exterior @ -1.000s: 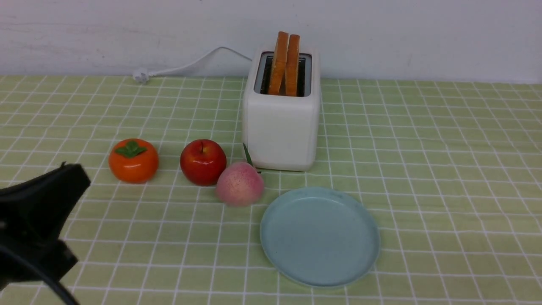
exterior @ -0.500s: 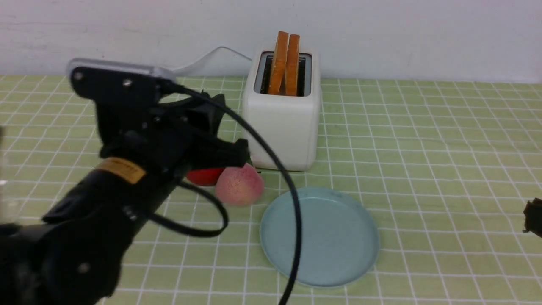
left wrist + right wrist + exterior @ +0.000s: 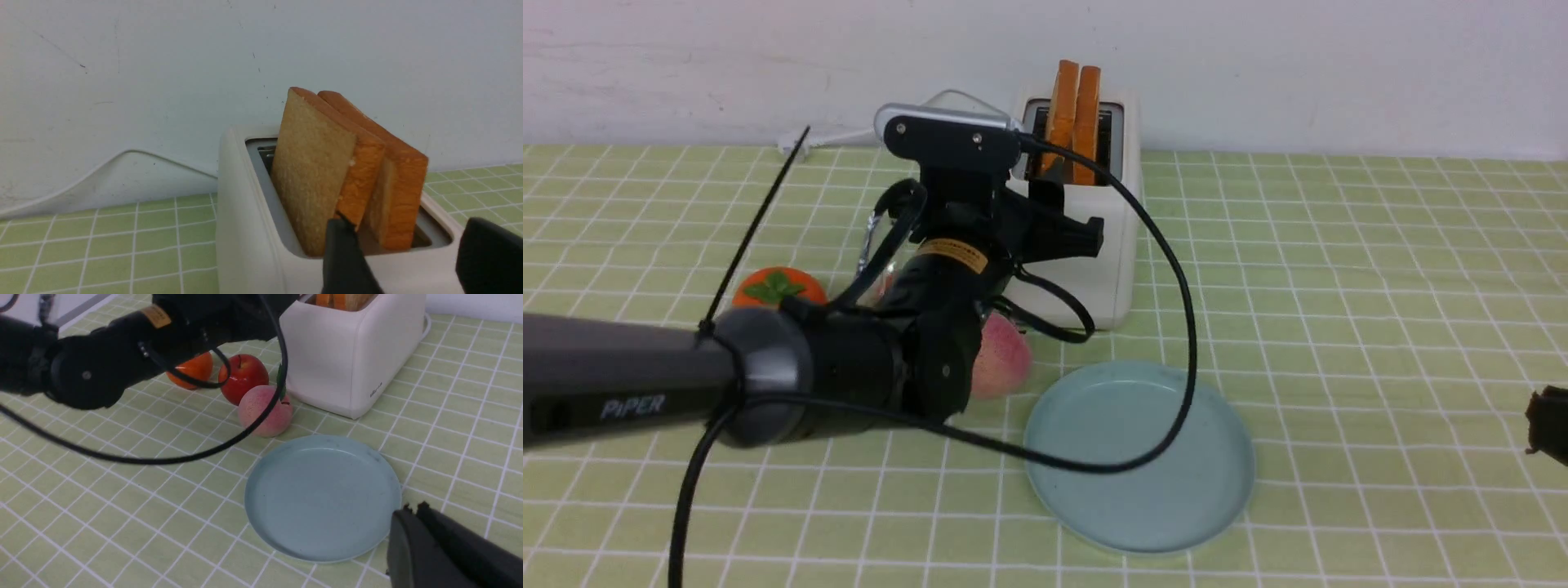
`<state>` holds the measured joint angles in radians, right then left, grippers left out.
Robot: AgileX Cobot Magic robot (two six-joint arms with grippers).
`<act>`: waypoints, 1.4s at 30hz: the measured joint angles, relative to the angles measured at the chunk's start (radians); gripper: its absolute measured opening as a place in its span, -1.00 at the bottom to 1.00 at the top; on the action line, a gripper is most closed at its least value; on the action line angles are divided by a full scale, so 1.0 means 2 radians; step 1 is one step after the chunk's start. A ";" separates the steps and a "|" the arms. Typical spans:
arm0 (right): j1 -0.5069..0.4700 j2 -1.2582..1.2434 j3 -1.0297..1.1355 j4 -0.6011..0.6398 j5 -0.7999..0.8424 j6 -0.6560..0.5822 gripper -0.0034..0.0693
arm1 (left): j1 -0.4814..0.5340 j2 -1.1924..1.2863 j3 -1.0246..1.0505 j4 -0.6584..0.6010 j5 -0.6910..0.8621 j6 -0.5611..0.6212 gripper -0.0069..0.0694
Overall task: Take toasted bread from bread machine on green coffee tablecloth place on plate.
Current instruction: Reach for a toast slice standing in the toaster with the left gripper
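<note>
Left wrist view shows left end effector [image 3: 408, 241] parted, empty; toasted bread [image 3: 314, 175] judged light, stiff, crumbly, best pinched across exposed faces.

The front camera looks across the worktop [image 3: 1380, 269] to the wall [image 3: 1339, 65]. The left wrist camera sits close to the bread machine [image 3: 241, 245]. The right wrist camera looks down on the plate [image 3: 322, 498] and the bread machine.

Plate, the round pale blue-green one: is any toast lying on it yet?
No, the round pale blue-green plate is bare, and both golden square toast slices stand in the boxy white toaster.
</note>
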<state>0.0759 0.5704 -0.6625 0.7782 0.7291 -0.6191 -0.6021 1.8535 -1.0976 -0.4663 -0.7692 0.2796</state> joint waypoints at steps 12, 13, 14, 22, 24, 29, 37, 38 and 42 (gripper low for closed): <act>0.000 0.000 0.000 0.021 -0.091 -0.018 -0.86 | 0.040 0.049 -0.066 0.111 0.049 -0.085 0.03; 0.000 0.000 0.000 0.029 -0.102 -0.023 -0.86 | 0.040 0.054 -0.071 0.115 0.051 -0.087 0.03; 0.000 0.000 0.000 0.037 -0.112 -0.027 -0.86 | 0.040 0.058 -0.074 0.117 0.054 -0.087 0.03; 0.000 0.000 0.000 0.069 -0.125 -0.051 -0.85 | 0.040 0.085 -0.121 0.118 0.071 -0.085 0.03; 0.000 0.000 0.000 0.071 -0.125 -0.051 -0.85 | 0.040 0.089 -0.127 0.116 0.075 -0.082 0.03; 0.000 0.000 0.000 0.075 -0.123 -0.052 -0.85 | 0.040 0.099 -0.134 0.099 0.083 -0.072 0.02; 0.000 0.000 0.000 0.075 -0.121 -0.052 -0.82 | 0.040 0.100 -0.136 0.096 0.046 -0.072 -0.07; 0.000 0.000 0.000 0.076 -0.121 -0.052 -0.82 | 0.040 0.101 -0.141 0.096 0.044 -0.072 -0.08; 0.000 0.000 0.000 0.076 -0.115 -0.052 -0.82 | 0.040 0.114 -0.170 0.096 0.057 -0.072 -0.09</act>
<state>0.0759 0.5704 -0.6625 0.9308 0.4998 -0.7239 -0.5227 2.0811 -1.4368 -0.2746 -0.6553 0.1363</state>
